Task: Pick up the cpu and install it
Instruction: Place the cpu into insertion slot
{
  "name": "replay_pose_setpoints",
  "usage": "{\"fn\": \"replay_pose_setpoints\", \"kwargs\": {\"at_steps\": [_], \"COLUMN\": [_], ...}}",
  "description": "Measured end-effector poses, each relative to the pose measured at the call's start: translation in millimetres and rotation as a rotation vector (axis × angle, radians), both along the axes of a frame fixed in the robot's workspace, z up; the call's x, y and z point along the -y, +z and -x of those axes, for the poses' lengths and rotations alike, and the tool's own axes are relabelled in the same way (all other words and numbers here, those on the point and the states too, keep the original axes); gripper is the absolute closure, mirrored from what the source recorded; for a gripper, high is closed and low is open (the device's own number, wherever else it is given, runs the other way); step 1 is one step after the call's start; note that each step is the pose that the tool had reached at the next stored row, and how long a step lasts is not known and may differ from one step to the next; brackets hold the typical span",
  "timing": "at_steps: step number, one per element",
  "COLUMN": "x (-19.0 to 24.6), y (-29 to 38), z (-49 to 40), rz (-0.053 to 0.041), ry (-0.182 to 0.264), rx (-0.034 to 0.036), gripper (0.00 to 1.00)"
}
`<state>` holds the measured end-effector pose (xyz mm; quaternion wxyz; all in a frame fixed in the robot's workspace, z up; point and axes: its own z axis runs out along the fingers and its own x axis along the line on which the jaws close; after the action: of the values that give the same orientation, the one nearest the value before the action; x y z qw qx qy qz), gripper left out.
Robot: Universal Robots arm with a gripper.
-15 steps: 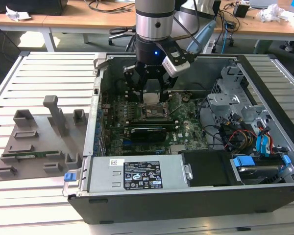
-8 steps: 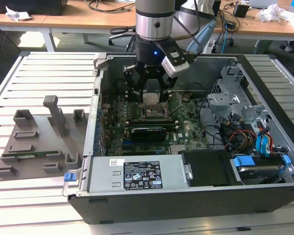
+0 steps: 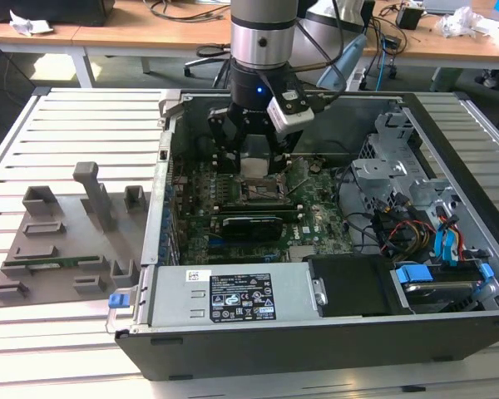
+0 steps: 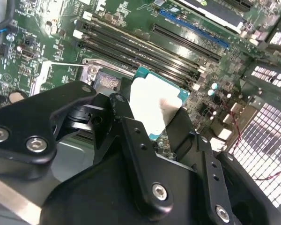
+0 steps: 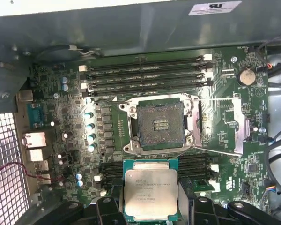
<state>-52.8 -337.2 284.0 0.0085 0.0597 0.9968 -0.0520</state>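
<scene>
My gripper [image 3: 254,156] hangs inside the open computer case, shut on the cpu [image 3: 256,164], a flat square chip with a silver-grey top and a green rim. In the first wrist view the cpu [image 5: 151,190] is level between the black fingers [image 5: 107,206], a little short of the open socket [image 5: 160,125] with its dark contact field and raised metal frame. The second wrist view shows the cpu [image 4: 154,105] clamped by its two side edges above the motherboard [image 4: 47,42].
Memory slots [image 5: 145,75] lie beyond the socket, and a graphics card [image 3: 251,224] lies on its other side. The power supply [image 3: 233,295], drive cage [image 3: 391,166] and cables [image 3: 416,233] crowd the case. A grey fixture [image 3: 58,241] with a memory stick sits at the exterior view's left.
</scene>
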Motion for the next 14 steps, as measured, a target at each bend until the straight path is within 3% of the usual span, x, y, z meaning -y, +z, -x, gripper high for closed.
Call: {"fn": "replay_pose_setpoints", "kwargs": {"at_steps": [14], "x": [0.0], "y": [-0.1], "z": [-0.2], "rz": [0.0008], "ry": [-0.163], "rx": [0.0], "gripper": [0.45]}}
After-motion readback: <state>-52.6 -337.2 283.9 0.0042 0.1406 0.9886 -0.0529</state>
